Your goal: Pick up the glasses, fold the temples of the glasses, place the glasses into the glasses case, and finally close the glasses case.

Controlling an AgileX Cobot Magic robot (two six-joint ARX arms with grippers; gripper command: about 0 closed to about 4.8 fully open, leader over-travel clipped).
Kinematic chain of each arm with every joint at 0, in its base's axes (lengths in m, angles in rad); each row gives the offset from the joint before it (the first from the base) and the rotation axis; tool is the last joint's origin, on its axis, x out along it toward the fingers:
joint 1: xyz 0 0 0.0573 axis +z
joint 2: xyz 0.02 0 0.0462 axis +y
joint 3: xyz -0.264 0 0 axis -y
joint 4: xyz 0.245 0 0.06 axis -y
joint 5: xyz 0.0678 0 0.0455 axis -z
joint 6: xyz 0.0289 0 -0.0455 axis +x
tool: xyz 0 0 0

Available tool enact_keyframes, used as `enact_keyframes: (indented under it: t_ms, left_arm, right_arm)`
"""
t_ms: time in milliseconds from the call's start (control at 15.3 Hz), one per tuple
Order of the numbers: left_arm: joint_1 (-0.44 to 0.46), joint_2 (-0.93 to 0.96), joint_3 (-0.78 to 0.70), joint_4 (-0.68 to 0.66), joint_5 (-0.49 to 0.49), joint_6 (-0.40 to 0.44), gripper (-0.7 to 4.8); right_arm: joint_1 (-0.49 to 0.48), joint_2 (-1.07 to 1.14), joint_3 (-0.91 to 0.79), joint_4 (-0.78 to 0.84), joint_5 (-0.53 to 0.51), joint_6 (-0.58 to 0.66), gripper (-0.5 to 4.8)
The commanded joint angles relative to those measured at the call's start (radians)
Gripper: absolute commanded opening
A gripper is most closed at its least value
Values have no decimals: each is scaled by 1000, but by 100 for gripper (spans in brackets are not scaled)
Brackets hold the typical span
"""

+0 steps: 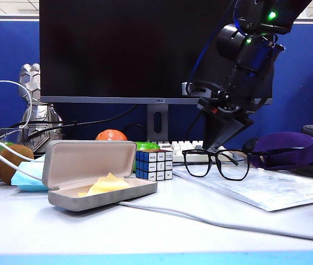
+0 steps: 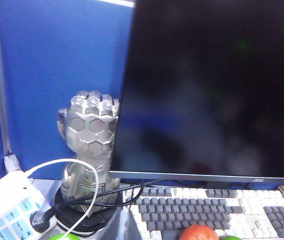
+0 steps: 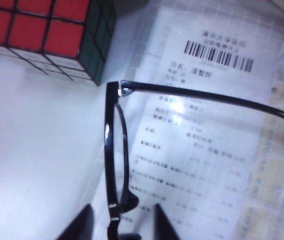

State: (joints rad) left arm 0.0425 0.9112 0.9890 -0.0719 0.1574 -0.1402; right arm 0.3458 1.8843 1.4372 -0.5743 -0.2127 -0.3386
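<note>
My right gripper (image 3: 121,220) hangs spread around the unfolded glasses (image 1: 217,162) on the paper, nothing grasped yet; left gripper shut and empty; the glasses case (image 1: 98,174) waits open.

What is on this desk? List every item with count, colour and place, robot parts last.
glasses: one, black, unfolded, standing right of centre on the paper
glasses case: one, grey, open, front left, yellow cloth inside
puzzle cube: one, multicoloured, between case and glasses
monitor: one, black, at the back
keyboard: one, white and grey, under the monitor
gauntlet figure: one, silver, back left
printed sheet: one, white, under the glasses
purple cloth: one, far right
orange fruit: one, behind the case
right gripper: one, black, fingers open astride the glasses' frame
left gripper: shut and empty, fingertips at the bottom edge of the left wrist view
</note>
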Motion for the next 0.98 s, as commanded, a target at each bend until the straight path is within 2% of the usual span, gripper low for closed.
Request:
enact_keyframes:
  t_ms: [65, 524, 589, 654, 982]
  left_arm:
    - [0, 0, 6, 5, 4, -3, -6]
    - [0, 5, 6, -2, 4, -3, -6]
    - [0, 5, 6, -2, 5, -3, -6]
    - [0, 5, 6, -2, 4, -3, -5]
    - [0, 5, 6, -2, 5, -3, -6]
  right_arm:
    - [1, 16, 3, 2, 6, -8, 146]
    - [4, 56, 3, 3, 9, -10, 143]
    - [4, 60, 3, 2, 9, -10, 99]
    - [4, 62, 3, 3, 9, -10, 1]
    - [4, 31, 3, 29, -49, -10, -4]
